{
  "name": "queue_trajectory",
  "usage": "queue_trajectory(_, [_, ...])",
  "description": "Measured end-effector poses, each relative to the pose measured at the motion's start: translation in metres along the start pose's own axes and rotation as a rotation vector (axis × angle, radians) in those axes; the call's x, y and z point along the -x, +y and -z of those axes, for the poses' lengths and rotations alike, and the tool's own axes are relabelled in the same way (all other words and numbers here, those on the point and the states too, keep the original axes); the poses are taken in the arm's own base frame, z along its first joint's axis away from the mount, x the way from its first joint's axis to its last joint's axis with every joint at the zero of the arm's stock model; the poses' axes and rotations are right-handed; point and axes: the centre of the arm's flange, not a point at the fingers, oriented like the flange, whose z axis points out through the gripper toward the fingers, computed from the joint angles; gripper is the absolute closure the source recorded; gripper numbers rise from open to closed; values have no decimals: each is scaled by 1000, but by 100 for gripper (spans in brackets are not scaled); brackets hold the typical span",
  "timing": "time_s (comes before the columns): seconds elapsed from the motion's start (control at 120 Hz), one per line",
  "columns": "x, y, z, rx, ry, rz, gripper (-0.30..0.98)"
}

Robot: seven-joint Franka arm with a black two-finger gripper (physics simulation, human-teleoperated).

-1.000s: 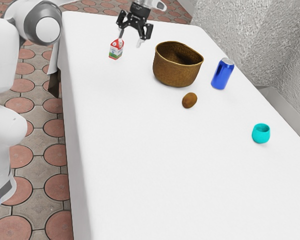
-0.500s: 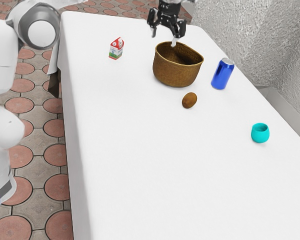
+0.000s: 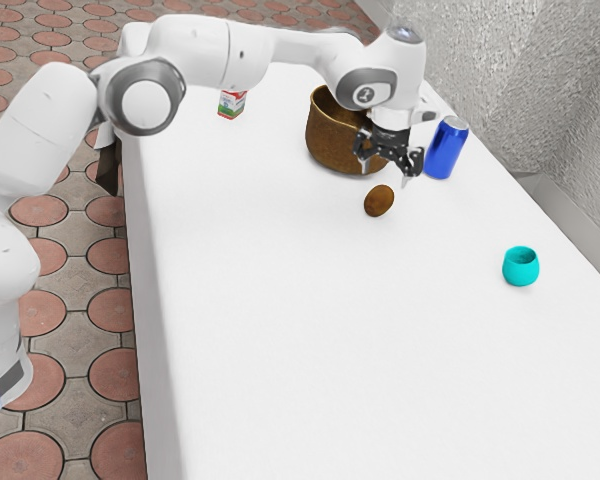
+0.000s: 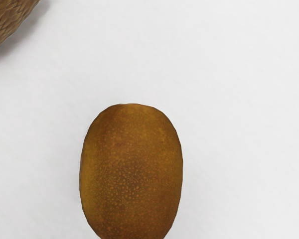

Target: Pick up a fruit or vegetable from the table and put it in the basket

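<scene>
1. Hand (image 3: 385,174) – upper middle of the exterior view, just above the brown fruit (image 3: 379,201) in the frame; its two fingers are spread, tips pointing down at the worktop (image 3: 330,350).
2. Brown fruit: oval, kiwi-like, lying on the worktop outside the basket (image 3: 332,138). The wrist view has it large and close under the hand, its skin finely speckled with paler dots.
3. Basket: brown, upright, upper middle of the exterior view; the arm (image 3: 200,50) and hand cover part of its rim and side. In the wrist view, a piece of its woven wall appears near the brown fruit, white surface between the two.
4. Arm: white, enters from the exterior view's left and crosses the upper part of the frame.
5. Blue can (image 3: 446,150): upright, upper right – near the hand in the frame.
6. Turquoise cup (image 3: 521,267): upright, right of centre, well apart from the basket.
7. Small red-and-white carton (image 3: 232,104): upper left, partly behind the arm.
</scene>
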Motion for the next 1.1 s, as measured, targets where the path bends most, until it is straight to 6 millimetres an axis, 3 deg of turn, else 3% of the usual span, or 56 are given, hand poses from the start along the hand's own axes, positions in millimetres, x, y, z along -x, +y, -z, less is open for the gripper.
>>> queue_trajectory(0.308, [-9, -4, -34, 0, 29, 59, 0])
queue_trajectory(1.1, [-9, -5, -68, -28, 33, 95, 0])
